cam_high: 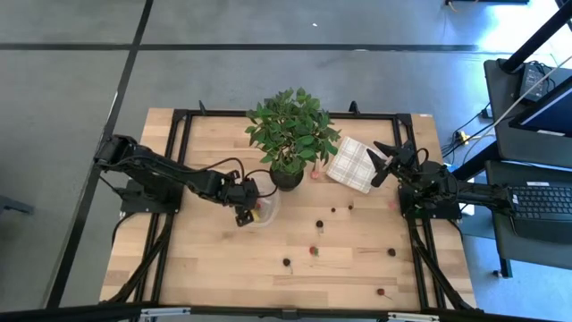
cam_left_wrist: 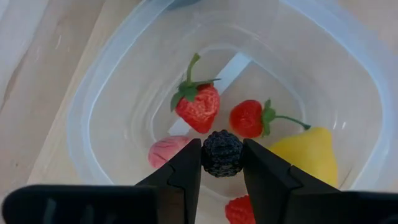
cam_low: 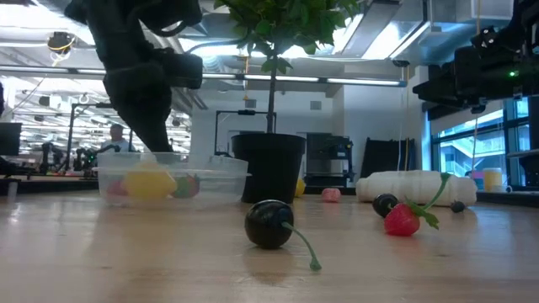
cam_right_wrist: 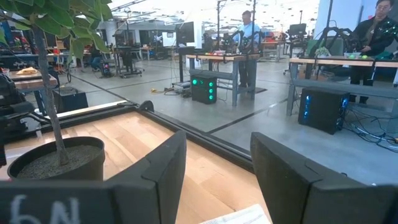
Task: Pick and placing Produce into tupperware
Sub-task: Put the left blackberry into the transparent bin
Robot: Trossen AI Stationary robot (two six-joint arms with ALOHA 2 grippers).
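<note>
Left gripper (cam_left_wrist: 222, 163) pinches a blackberry (cam_left_wrist: 222, 153) over the tupperware (cam_high: 266, 213), left of centre in the high view. Released too high, it may bounce off the strawberries (cam_left_wrist: 199, 107) and lemon (cam_left_wrist: 308, 155) inside. Right gripper (cam_high: 386, 163) waits half-spread, empty, at right.

an open lab: workbenches (cam_right_wrist: 249, 59), computer towers (cam_right_wrist: 322, 111).

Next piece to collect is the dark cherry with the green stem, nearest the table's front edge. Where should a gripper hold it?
Grip the dark cherry by its round body, coming straight down from above. The body sits on the table with clear wood around it; the thin curved stem trails along the surface and looks too slight to pinch.
</note>
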